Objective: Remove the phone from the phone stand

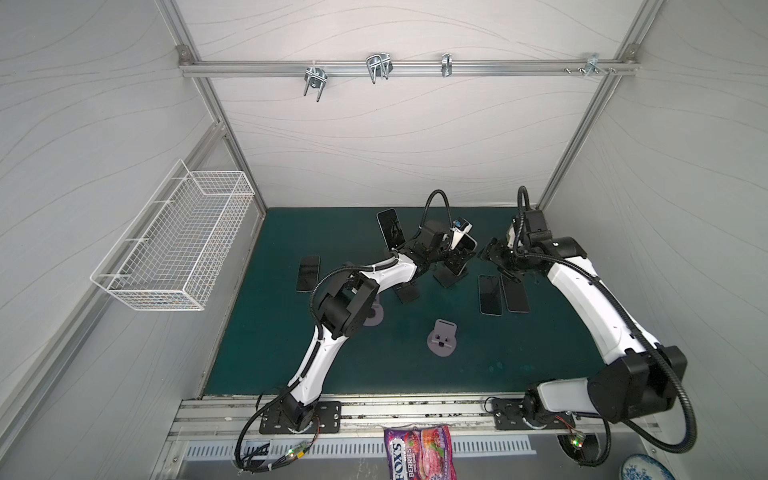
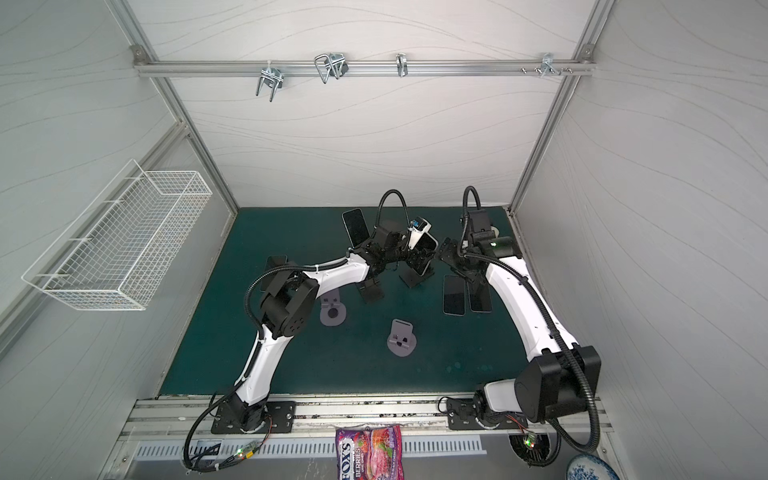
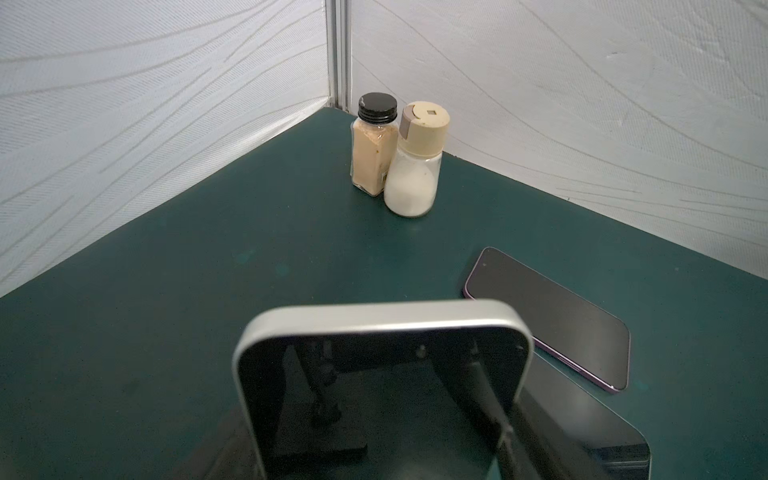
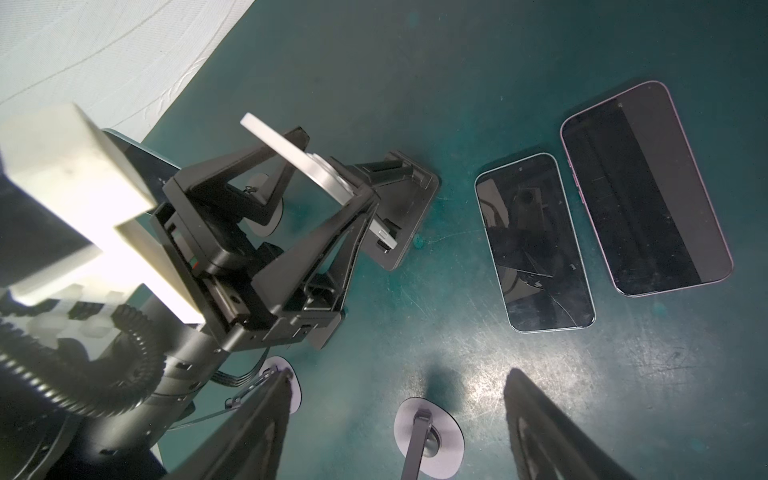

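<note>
Left end effector [image 4: 326, 170] clamps the phone [image 3: 382, 395], its long axis rising from the stand [image 4: 415, 199]; right end effector [image 4: 397, 374] gapes empty, just beside.

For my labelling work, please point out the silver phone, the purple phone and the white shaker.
silver phone [image 3: 374, 374], left wrist view, screen
purple phone [image 3: 548, 320], left wrist view, screen
white shaker [image 3: 411, 187], left wrist view, glass body

A purple Fox's candy bag [image 1: 419, 453] runs off both top views' lower edge. In a top view the left arm [image 1: 353, 305] hides most of a grey plastic phone stand [image 1: 376, 318]. The left wrist view crops the silver-framed black phone [image 3: 382, 395].
</note>
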You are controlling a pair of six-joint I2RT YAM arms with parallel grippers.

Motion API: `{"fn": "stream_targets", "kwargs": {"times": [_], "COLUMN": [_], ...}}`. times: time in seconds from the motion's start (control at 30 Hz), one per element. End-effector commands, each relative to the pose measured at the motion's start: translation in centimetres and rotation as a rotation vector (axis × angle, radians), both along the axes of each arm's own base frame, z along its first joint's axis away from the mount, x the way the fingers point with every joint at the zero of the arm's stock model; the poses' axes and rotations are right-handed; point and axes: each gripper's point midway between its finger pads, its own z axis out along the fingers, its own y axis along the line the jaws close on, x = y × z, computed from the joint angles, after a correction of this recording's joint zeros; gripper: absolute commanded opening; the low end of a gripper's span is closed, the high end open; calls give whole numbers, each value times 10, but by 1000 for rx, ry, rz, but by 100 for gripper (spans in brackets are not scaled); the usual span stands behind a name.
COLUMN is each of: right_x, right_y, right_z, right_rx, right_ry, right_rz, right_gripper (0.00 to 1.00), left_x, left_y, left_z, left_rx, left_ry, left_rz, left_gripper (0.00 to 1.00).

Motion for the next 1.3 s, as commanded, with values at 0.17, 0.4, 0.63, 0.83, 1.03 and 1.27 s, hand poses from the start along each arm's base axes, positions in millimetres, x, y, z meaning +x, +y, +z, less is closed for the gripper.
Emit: {"fn": "stream_targets", "kwargs": {"times": [0.17, 0.4, 0.63, 0.83, 1.03, 1.27], "right_x": [-1, -3, -3, -4, -6, -7], "right_y": [3, 2, 3, 3, 3, 2], "right_z": [-2, -1, 4, 7, 11, 15], "right_rx": [0, 2, 8, 11, 10, 7], "right_ry": [10, 7, -6, -9, -18, -28], "right_rz": [3, 2, 3, 2, 4, 2], "right_gripper": [81, 81, 81, 81, 81, 81], "left_x": [4, 2, 2, 2, 2, 2], "left_y": [-7, -4, 0, 2, 3, 6], "left_z": [35, 40, 50, 61, 70, 80], "left_rx": [-65, -65, -68, -78, -95, -105], "left_ry": [-114, -124, -142, -162, -173, -186], "left_rz": [-8, -5, 5, 12, 19, 22], "left_gripper": [69, 69, 68, 68, 67, 67]}}
